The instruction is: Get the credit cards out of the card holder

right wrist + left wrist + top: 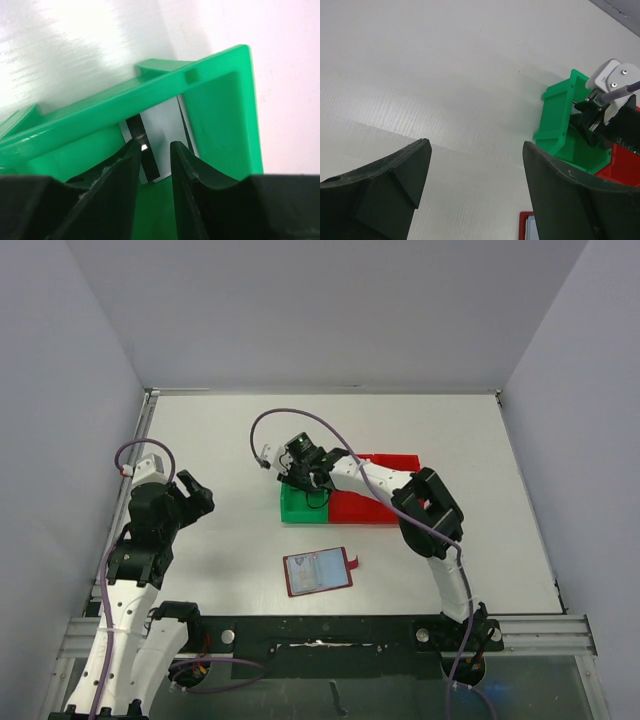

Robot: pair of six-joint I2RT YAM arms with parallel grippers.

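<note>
The card holder [318, 571] lies open on the table near the front, dark red with pale blue-grey pockets facing up; its corner [527, 226] shows in the left wrist view. A silver-grey credit card [165, 125] with a black stripe rests inside the green bin [215, 125], against its far wall. My right gripper [156, 145] hangs over that bin [300, 505], its jaws a little apart, and the card shows through the gap. My left gripper [195, 495] hovers at the left, wide open [476, 145] and holding nothing.
A red bin [365, 508] stands directly right of the green bin [560, 115]. White walls close in the table on the left, back and right.
</note>
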